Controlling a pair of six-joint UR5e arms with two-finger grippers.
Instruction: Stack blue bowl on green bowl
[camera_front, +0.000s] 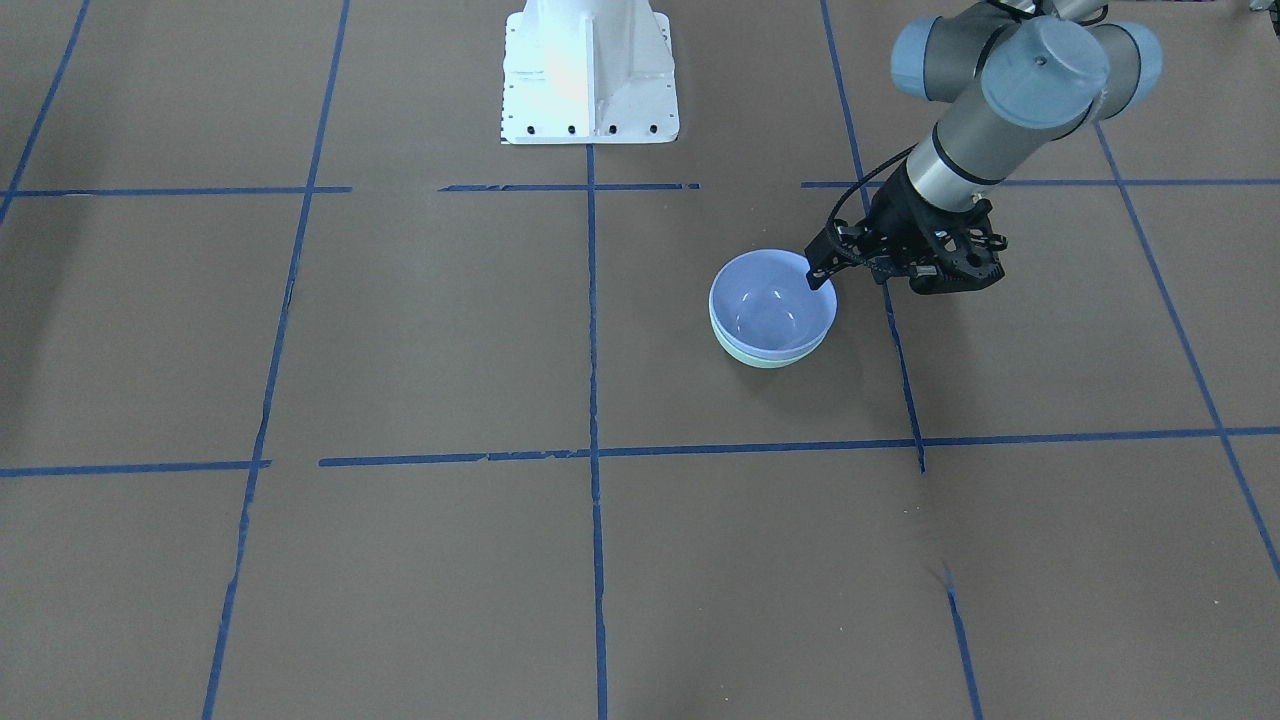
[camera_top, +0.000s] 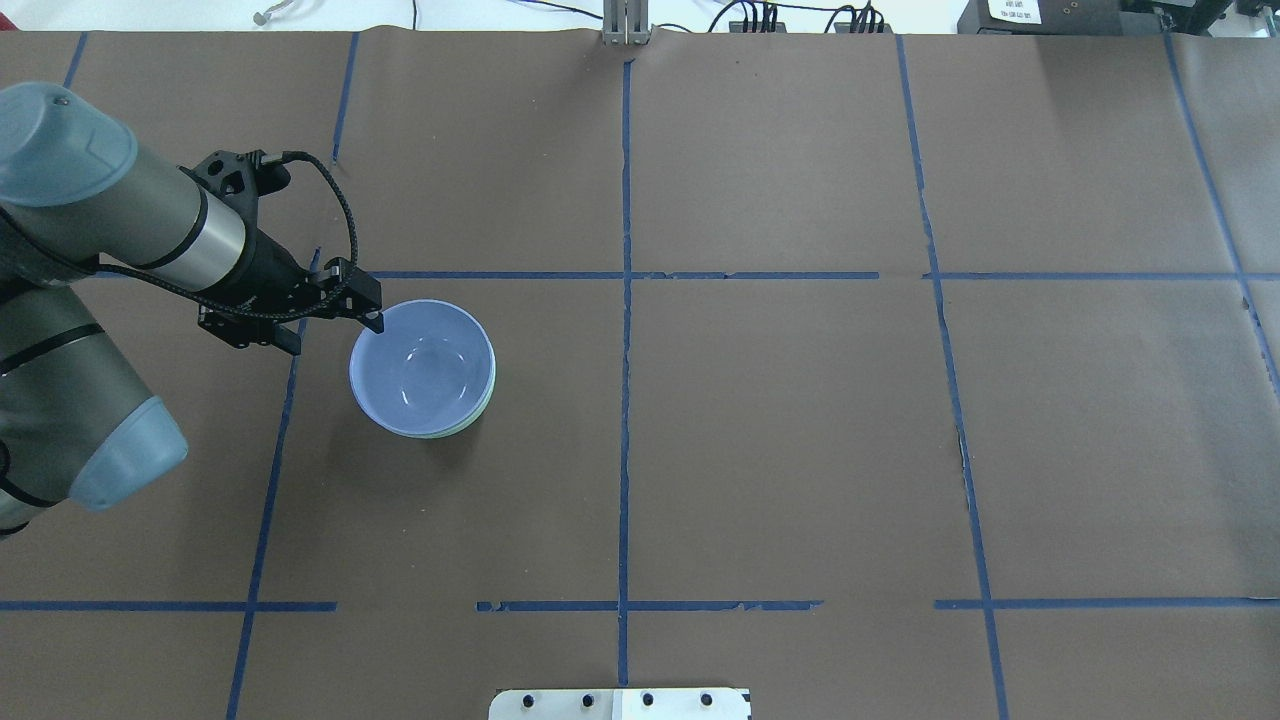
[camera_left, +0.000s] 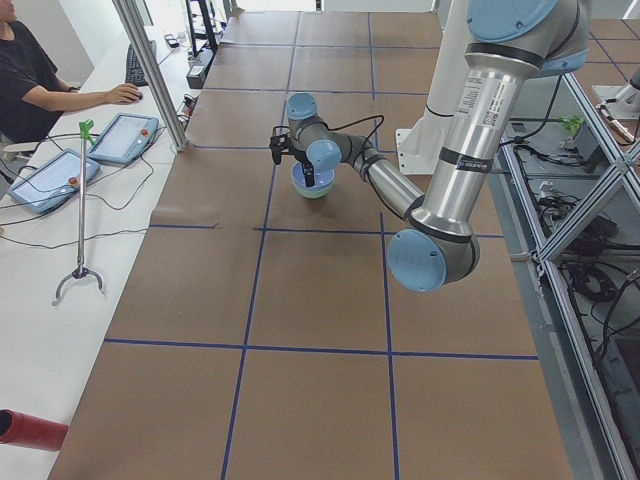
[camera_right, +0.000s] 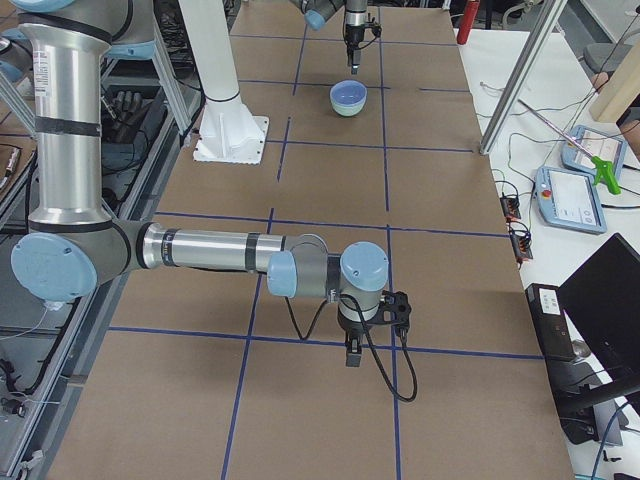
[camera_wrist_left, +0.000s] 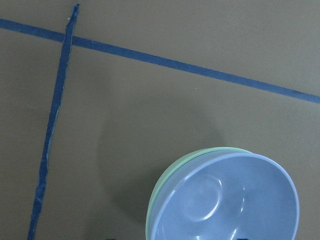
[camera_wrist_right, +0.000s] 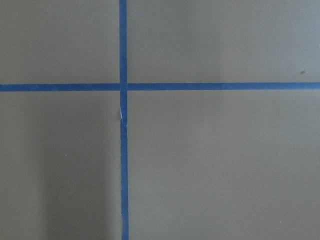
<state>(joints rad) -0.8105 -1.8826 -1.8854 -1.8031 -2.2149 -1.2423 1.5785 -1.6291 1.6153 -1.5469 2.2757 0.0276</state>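
Item: blue bowl (camera_top: 422, 365), nested upright inside green bowl (camera_front: 770, 360). They sit in the left half of the table (camera_top: 800, 450), midway between the robot-side and far edges.

Contents: blue bowl empty.

Left gripper (camera_top: 372, 318): tip at the blue bowl's rim; open.

Right gripper (camera_right: 352, 352): well apart, toward the right edge; open.

Risk: a finger catching the rim on lifting away would likely tip or drag the stack.

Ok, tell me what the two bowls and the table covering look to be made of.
The blue bowl: probably glazed ceramic or hard plastic, with a glossy finish; sharp light highlights show inside. The green bowl, nested beneath: a smooth visible rim, likely the same material. The table covering: apparently brown paper, matte, showing no glare.
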